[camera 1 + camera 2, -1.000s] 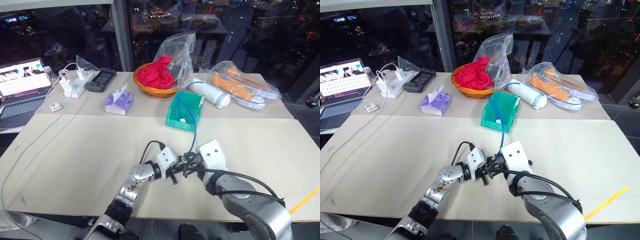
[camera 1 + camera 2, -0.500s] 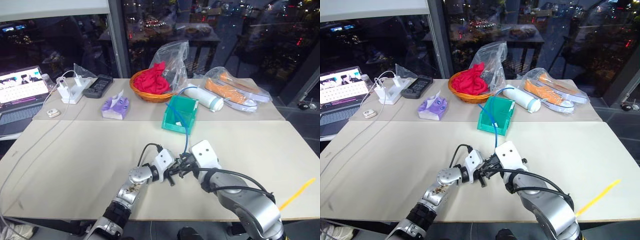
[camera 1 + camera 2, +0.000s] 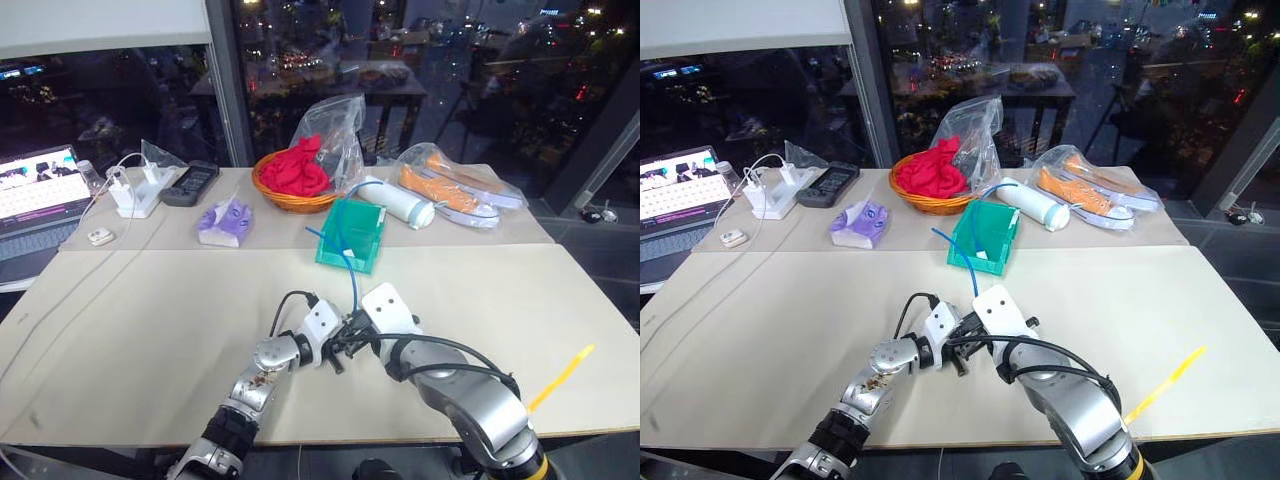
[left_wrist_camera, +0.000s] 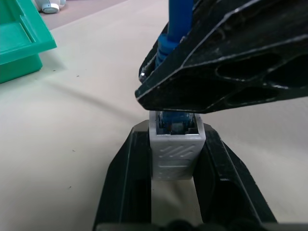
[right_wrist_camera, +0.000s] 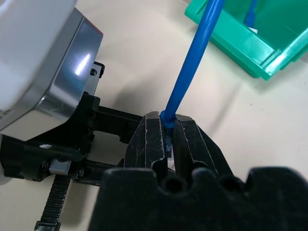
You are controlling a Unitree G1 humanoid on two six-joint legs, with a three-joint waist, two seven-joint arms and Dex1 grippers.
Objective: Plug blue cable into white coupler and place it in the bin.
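Observation:
My left gripper (image 4: pixel 176 134) is shut on the white coupler (image 4: pixel 176 153), a small ribbed block standing between its fingers just above the table. The blue cable (image 5: pixel 193 65) has its plug end (image 4: pixel 174 126) sitting in the coupler's socket. My right gripper (image 5: pixel 167 120) is shut on that plug end from above, its black fingers (image 4: pixel 226 62) meeting the left gripper's. Both grippers (image 3: pixel 343 340) are at the table's near middle. The cable (image 3: pixel 351 285) rises from there and bends toward the teal bin (image 3: pixel 366 240), which stands a short way beyond them.
Behind the bin are an orange wicker basket (image 3: pixel 290 200) with red cloth, a white cylinder (image 3: pixel 396 204) and bagged orange shoes (image 3: pixel 452 190). At the back left lie a purple tissue pack (image 3: pixel 224 223), a remote (image 3: pixel 189 184), chargers (image 3: pixel 134 190) and a laptop (image 3: pixel 35 190). A yellow strip (image 3: pixel 560 376) lies at the right.
The whole picture has shifted with the camera. Both grippers, still joined at the coupler, have stayed about where they were over the table. Neither grip has changed.

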